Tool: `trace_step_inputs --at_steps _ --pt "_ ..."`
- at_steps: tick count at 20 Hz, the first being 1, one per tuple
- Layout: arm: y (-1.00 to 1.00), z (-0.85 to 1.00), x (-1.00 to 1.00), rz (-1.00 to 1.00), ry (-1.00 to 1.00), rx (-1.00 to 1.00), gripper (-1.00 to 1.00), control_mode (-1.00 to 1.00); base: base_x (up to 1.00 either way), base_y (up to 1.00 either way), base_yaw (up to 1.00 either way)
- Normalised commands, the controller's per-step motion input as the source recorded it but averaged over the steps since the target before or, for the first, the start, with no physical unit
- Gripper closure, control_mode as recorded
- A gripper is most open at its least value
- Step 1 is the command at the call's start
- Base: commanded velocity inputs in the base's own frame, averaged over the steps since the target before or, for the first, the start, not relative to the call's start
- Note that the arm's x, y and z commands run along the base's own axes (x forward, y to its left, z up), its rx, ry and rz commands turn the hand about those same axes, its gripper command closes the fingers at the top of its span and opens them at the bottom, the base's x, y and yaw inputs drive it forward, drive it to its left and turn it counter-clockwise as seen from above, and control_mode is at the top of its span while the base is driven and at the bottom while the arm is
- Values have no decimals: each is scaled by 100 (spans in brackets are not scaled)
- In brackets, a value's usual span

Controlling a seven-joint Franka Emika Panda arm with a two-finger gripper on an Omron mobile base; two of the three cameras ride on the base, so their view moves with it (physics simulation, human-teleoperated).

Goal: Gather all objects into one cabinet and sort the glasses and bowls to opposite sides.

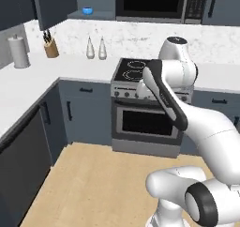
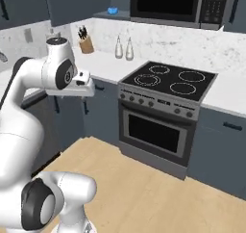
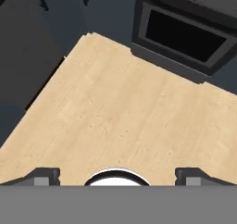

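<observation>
blue bowl [image 1: 87, 11] sits on the far open cabinet shelf [image 1: 93, 16] left of the microwave [image 1: 152, 3]; likely light, rigid, glossy-slippery, best pinched at the rim; jaws wide apart, empty, over floor [image 3: 125, 112].

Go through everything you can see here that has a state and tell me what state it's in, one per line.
gripper: open, holding nothing, aimed down at the wooden floor
blue bowl: upright on the open cabinet shelf
cabinet door: swung open
oven door: closed
stove burners: unlit, nothing on them
knife block: upright on the counter, knives in it
paper towel roll: standing upright
</observation>
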Motion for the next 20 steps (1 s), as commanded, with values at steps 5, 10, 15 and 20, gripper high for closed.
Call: trace_step_inputs --at_steps 5,10,15,20 --pt "0 0 0 0 0 0 -100 100 100 22 -44" --pt "0 0 0 0 0 0 -100 100 100 47 -15" --pt "0 0 0 0 0 0 -100 100 100 48 -5" --pt "0 0 0 0 0 0 -100 100 100 70 0"
